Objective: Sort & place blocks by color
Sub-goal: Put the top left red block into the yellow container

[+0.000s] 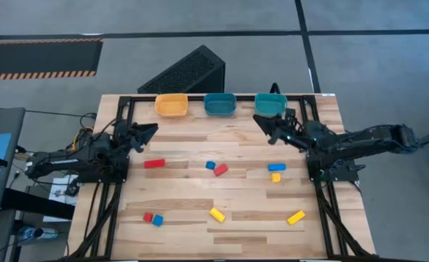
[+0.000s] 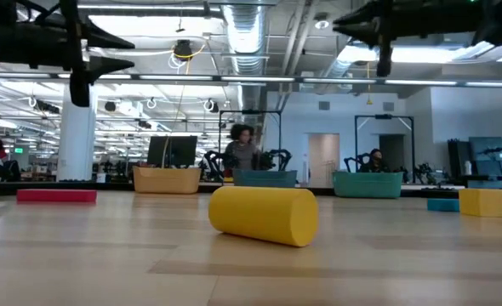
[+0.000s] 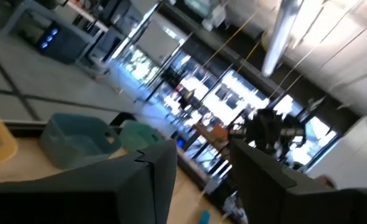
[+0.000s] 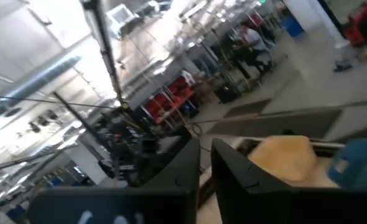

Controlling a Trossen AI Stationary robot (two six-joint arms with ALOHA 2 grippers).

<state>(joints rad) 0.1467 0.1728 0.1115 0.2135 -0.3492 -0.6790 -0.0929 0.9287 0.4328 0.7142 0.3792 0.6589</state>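
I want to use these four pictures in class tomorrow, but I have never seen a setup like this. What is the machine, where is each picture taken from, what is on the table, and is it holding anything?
This is a robot with two dark arms at a wooden table. One picture looks straight down from above, one looks level across the tabletop, and two come from cameras on the arms' wrists. The left gripper hangs over the table's left side, and the right gripper is near the teal bin. Both are raised and hold nothing. Along the far edge stand an orange bin, a blue bin and the teal one. Small blocks lie scattered: a red bar, a yellow block, another yellow block, and several red, blue and yellow ones. No block has been sorted into a bin yet.
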